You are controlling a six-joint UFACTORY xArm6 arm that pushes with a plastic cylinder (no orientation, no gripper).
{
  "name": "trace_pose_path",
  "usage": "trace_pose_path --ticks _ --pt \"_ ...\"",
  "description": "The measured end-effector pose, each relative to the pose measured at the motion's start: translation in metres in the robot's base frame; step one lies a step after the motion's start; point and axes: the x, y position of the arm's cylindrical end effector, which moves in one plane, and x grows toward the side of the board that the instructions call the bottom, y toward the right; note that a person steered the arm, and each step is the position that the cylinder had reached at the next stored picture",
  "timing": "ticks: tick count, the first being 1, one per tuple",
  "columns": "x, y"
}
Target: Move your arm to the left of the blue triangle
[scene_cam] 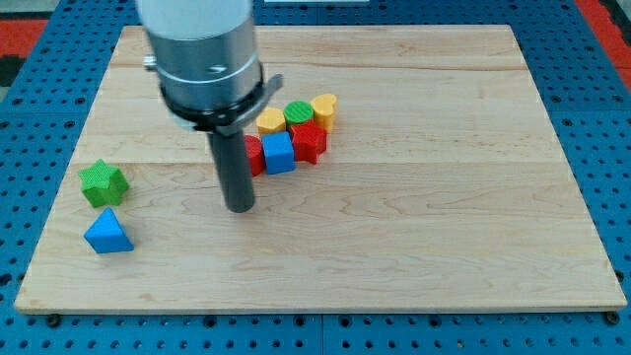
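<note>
The blue triangle (107, 233) lies near the board's left edge, toward the view's bottom. A green star (103, 183) sits just above it. My tip (240, 207) rests on the board well to the right of the blue triangle and slightly higher in the view. It stands just below-left of a cluster of blocks: a blue cube (278, 153), a red block (253, 156) partly hidden behind the rod, a red star (310, 141), a yellow block (271, 121), a green cylinder (298, 113) and a yellow heart (323, 108).
The wooden board (414, 227) lies on a blue perforated surface (611, 148). The arm's grey cylindrical body (202, 54) hangs over the board's upper left part.
</note>
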Motion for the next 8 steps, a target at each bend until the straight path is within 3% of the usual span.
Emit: trace_pose_path --ticks 2,3,4,5,7,8 --pt "-0.032 -0.081" --pt "-0.084 -0.087" --pt "-0.108 -0.125" --pt "-0.098 -0.199" --pt "0.022 -0.2" --pt "0.033 -0.181"
